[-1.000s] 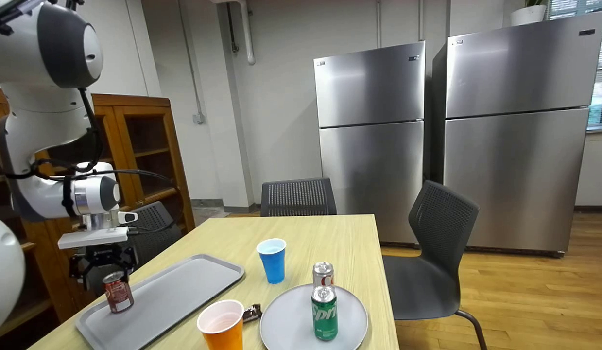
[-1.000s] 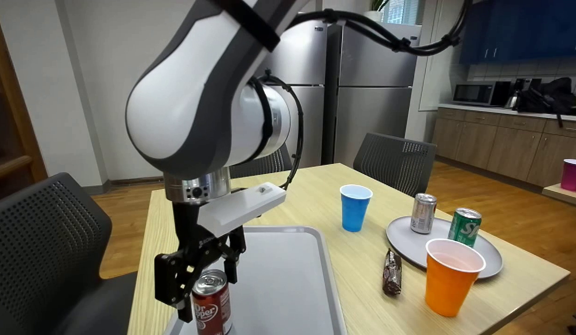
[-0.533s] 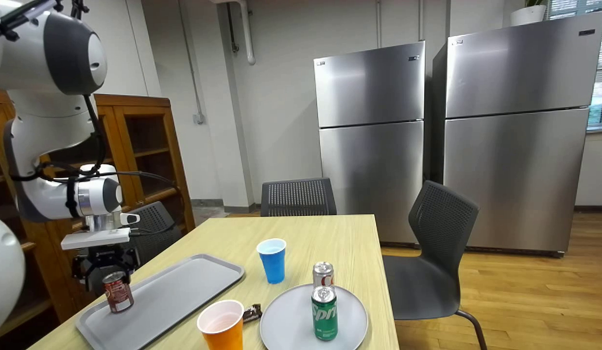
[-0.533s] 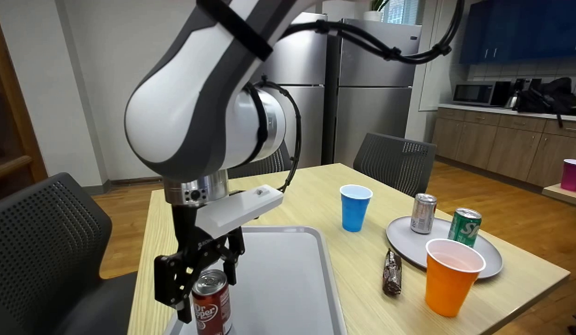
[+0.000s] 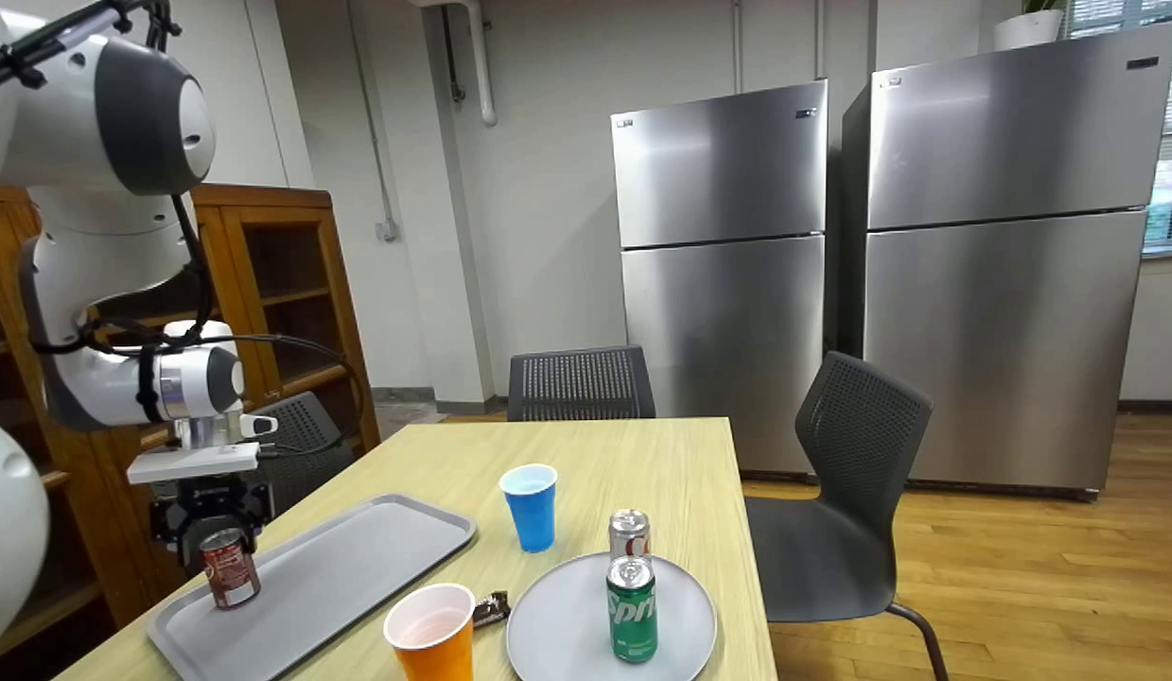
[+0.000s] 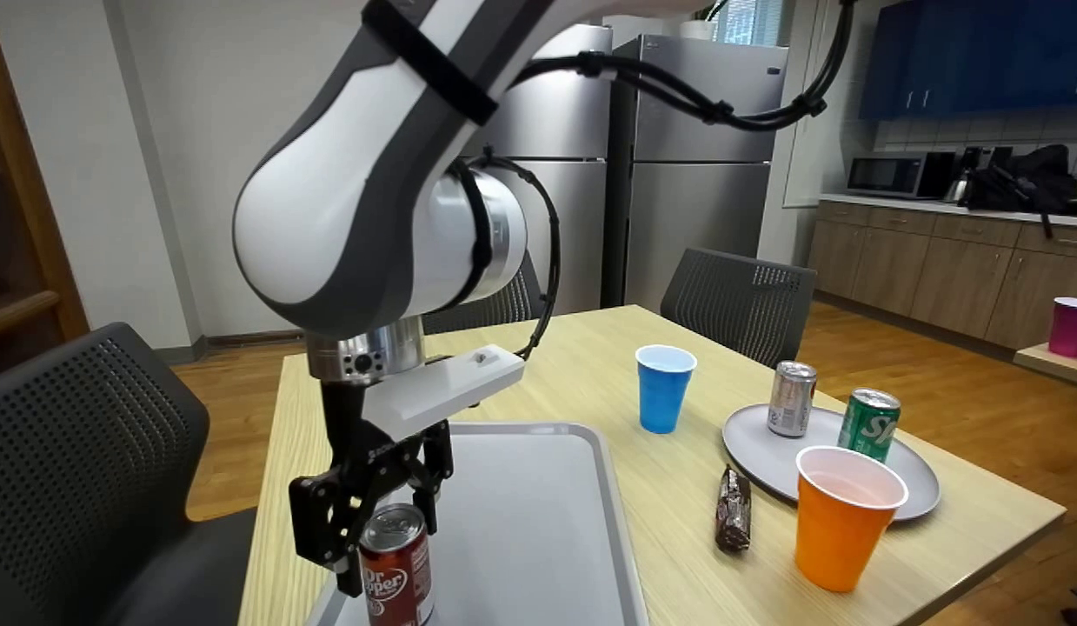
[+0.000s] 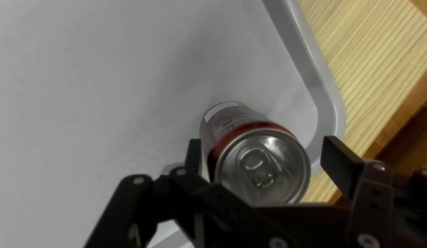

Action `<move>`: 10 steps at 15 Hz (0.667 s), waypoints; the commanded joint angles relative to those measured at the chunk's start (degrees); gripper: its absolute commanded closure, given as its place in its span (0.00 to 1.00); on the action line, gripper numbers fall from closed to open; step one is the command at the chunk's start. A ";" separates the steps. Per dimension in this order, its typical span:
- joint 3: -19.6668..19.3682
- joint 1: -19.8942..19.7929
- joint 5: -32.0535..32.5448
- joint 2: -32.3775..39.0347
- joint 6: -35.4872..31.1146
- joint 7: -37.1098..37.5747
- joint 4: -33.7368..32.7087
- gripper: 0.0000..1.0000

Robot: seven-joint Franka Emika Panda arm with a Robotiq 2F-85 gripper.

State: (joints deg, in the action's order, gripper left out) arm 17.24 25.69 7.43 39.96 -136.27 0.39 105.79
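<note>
The red can (image 7: pixel 256 156) on the tray (image 7: pixel 96 86), lower centre in the wrist view with the claw (image 7: pixel 262 153) spread wide astride it, is probably slick, dentable, weighty if full, and best gripped mid-body.

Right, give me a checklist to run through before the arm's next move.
1. Claw open: ok, its fingers stand apart on either side of the Dr Pepper can.
2. Can upright: ok, standing on the gray tray.
3. Can gripped: not ok, a gap shows beside one finger in the wrist view.
4. Other finger touching the can: cannot tell, the two nearly meet in that view.
5. Blue cup and orange cup away from the claw: ok, both are off the tray.
</note>
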 commanded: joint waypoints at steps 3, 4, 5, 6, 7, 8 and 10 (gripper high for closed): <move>-1.09 1.26 0.56 0.28 2.39 0.15 -2.20 0.58; -1.18 1.23 0.62 -0.11 2.25 0.25 -1.99 0.61; -1.23 1.11 0.62 -0.64 1.99 0.33 -1.64 0.61; -1.25 0.85 0.52 -1.33 1.57 0.35 -1.16 0.61; -1.34 0.68 0.48 -1.80 1.23 0.37 -0.83 0.61; -1.47 0.39 0.41 -2.59 0.74 0.41 -0.27 0.61; -1.95 -0.06 0.44 -4.23 0.05 0.58 0.88 0.61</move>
State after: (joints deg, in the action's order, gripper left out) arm 16.14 25.67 7.46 39.45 -136.41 0.39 105.08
